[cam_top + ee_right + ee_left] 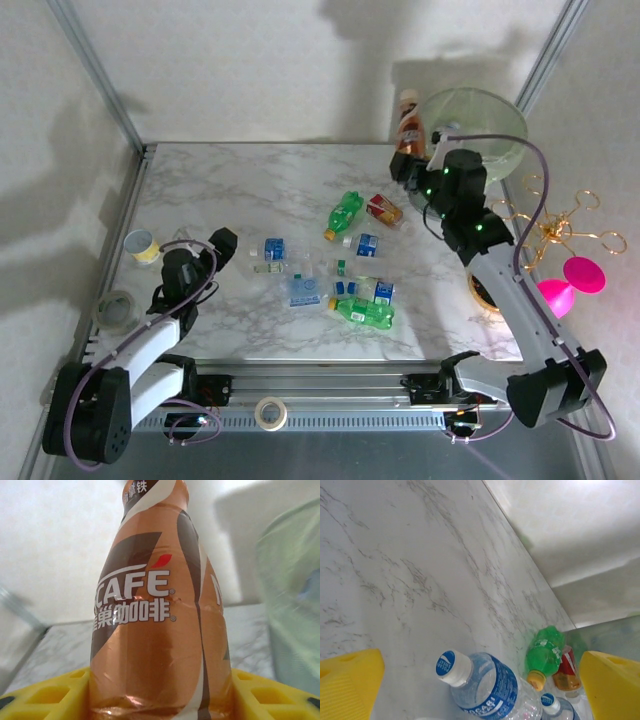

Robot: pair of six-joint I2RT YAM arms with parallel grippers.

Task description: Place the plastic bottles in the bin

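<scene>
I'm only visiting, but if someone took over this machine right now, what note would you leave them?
Left gripper: open, holding nothing, low over the table by a blue-labelled bottle.
Right gripper: shut on a brown coffee bottle, upright beside the bin.
Done: cannot tell what is in the bin.
Left: drop this bottle in, then the scattered bottles mid-table.
</scene>
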